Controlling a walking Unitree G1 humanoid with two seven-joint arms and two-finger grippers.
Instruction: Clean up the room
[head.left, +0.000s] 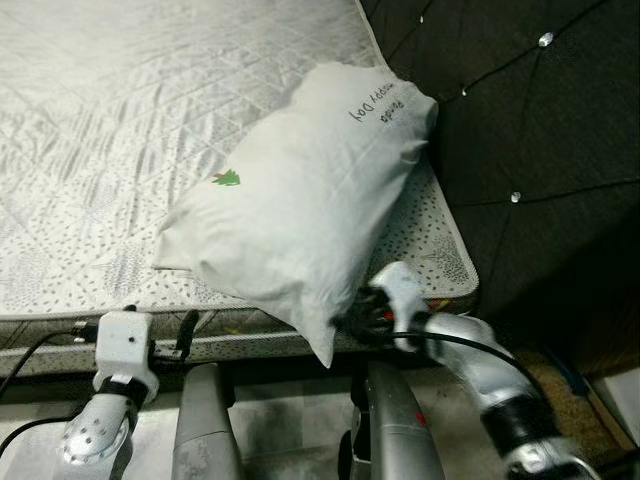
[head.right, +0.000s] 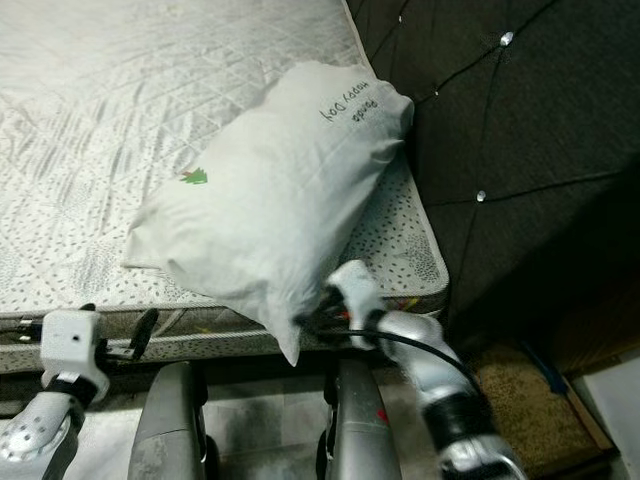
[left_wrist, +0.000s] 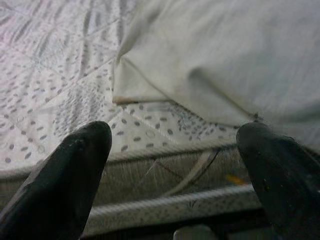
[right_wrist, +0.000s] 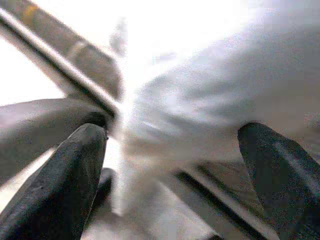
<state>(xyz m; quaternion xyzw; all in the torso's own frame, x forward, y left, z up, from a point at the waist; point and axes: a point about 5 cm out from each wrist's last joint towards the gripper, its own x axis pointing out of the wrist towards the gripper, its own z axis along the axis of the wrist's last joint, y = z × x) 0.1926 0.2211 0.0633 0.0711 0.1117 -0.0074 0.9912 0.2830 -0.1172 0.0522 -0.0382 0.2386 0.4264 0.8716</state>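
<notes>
We see the plump white fabric pillow lying diagonally on the quilted grey mattress, one corner overhanging its edge. Our right gripper, fingers spread wide, flanks that corner to seize it; our left gripper waits agape, empty, near the mattress edge.

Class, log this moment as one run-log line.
left gripper: open, facing mattress edge | right gripper: open, around pillow corner overhanging edge | pillow: near headboard

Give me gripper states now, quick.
Left gripper: open, holding nothing, at the mattress edge.
Right gripper: open, fingers either side of the pillow corner.
</notes>
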